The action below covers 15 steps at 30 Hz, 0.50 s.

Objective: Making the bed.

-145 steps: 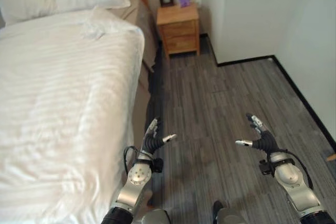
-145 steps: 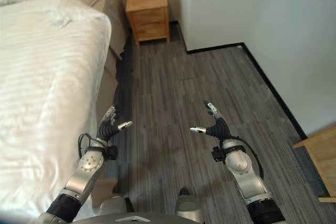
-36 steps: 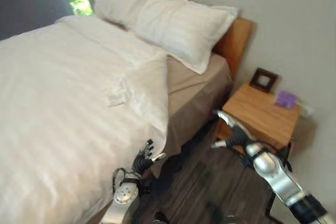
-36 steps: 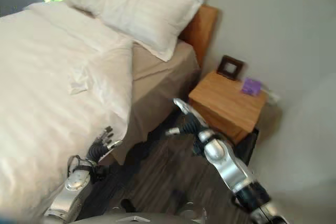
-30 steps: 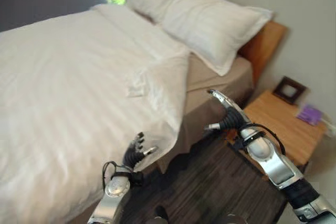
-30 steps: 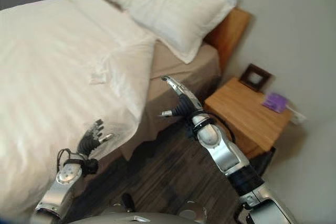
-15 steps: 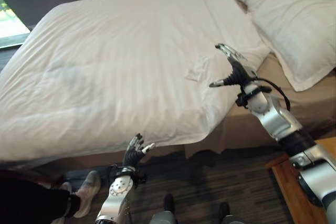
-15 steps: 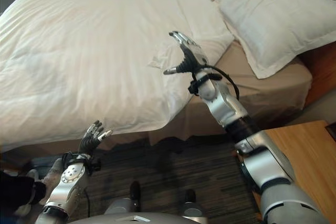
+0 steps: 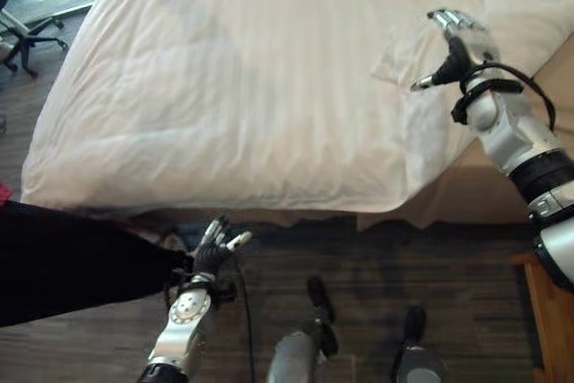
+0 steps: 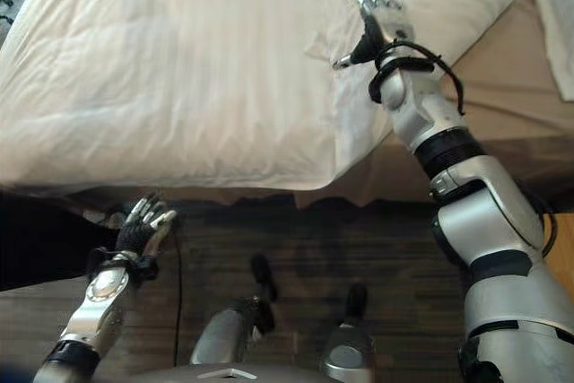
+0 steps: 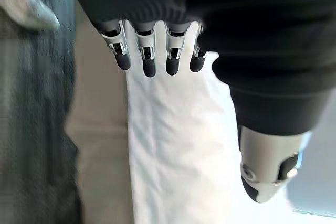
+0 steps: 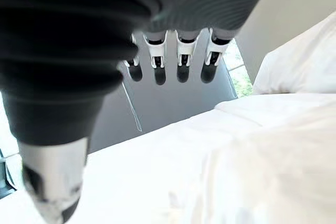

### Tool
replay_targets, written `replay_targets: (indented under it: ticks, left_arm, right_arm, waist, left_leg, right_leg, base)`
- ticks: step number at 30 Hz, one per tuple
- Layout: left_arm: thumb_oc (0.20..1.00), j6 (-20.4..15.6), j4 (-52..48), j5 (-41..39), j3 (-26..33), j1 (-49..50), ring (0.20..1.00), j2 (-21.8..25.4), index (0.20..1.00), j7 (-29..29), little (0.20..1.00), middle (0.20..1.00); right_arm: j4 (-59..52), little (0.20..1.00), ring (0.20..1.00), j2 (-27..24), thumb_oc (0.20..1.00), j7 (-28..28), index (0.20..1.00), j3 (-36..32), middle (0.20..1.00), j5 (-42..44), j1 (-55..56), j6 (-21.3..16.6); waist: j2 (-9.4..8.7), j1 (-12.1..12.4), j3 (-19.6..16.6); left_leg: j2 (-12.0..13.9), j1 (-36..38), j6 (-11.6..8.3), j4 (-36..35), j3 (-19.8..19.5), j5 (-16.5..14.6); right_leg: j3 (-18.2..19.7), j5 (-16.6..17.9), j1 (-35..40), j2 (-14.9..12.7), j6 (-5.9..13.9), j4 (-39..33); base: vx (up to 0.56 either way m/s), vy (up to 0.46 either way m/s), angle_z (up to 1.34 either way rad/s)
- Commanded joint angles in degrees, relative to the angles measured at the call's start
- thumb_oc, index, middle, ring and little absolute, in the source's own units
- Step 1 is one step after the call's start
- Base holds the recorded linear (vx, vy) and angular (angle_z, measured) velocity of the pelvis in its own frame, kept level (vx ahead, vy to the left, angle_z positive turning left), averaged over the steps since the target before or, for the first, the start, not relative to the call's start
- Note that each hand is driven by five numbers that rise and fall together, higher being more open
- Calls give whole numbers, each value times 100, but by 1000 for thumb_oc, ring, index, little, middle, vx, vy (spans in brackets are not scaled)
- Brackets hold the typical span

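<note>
My right hand (image 9: 455, 39) reaches far out over the white striped duvet (image 9: 242, 87) covering the bed, arm extended, fingers straight and spread above a small folded-back corner (image 9: 395, 62) on the right. My left hand (image 9: 215, 253) hangs low and near over the dark wood floor (image 9: 359, 248), fingers relaxed and empty, beside a person's dark trouser leg (image 9: 72, 262).

eyes: head, steeply down on duvet (image 9: 251, 87) edge | wrists: close, along fingers, sharing duvet
</note>
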Motion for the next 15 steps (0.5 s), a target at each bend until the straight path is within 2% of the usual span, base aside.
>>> replay_targets:
  ticks: [1, 10, 15]
  left_arm:
    - [1000, -325, -290, 64, 579, -604, 1000, 719, 1000, -32, 1000, 1000]
    - [1000, -451, -534, 165, 511, -748, 1000, 792, 1000, -71, 1000, 1000]
    - [1000, -522, -703, 110, 478, -785, 1000, 818, 1000, -126, 1000, 1000]
  right_arm:
    - [435, 1000, 1000, -34, 1000, -414, 1000, 451, 1000, -436, -1604, 21]
    - [1069, 1000, 1000, -379, 1000, -648, 1000, 866, 1000, -234, -2218, -72]
    - [1371, 1000, 1000, -592, 1000, -676, 1000, 1169, 1000, -197, -2537, -99]
  waist:
    - [-612, 205, 456]
    - [-351, 414, 614]
    - [-184, 468, 697]
  left_leg:
    - [614, 422, -1193, -81, 116, -226]
    - [862, -244, -1393, -107, 195, 7]
    - [887, -541, -1465, -107, 185, 85]
  right_leg:
    - [229, 15, -1101, -185, 33, -281]
    - [234, 115, -1811, -165, 124, -281]
    - [273, 204, -2131, -175, 173, -281]
  base:
    - [86, -15, 1]
    - [1, -37, 4]
    - [-37, 2, -5]
